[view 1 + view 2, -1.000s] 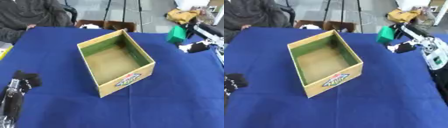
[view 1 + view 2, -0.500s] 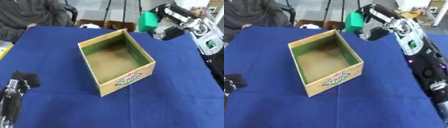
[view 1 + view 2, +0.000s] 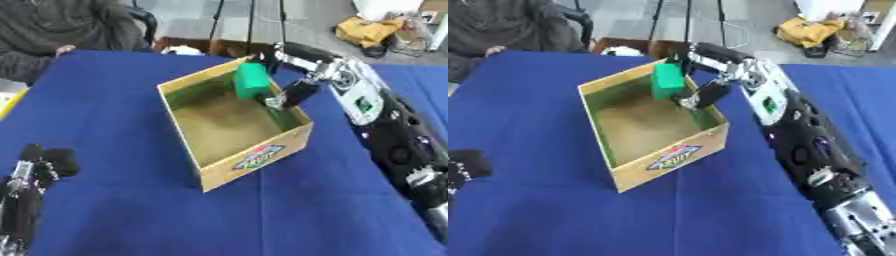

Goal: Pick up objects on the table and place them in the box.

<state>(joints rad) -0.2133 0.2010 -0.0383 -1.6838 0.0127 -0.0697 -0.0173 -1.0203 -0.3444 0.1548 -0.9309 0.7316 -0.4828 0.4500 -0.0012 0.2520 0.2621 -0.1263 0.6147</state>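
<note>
Green block (image 3: 252, 80) pinched in right hand (image 3: 284, 75) above open wooden box (image 3: 262, 161), not yet released; box floor bare, left hand (image 3: 35, 167) idle, fingers indistinct.

The box (image 3: 254, 162) is open on top, only the right robot hand (image 3: 284, 70) over its far corner.

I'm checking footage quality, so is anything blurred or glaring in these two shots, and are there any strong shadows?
Left eye view: soft all over, the label on the box unreadable, the right robot hand and green block smeared. Right eye view: same softness; the left robot hand is a dark blur at the edge. Light is even, no glare; only a faint shadow inside the box.
</note>
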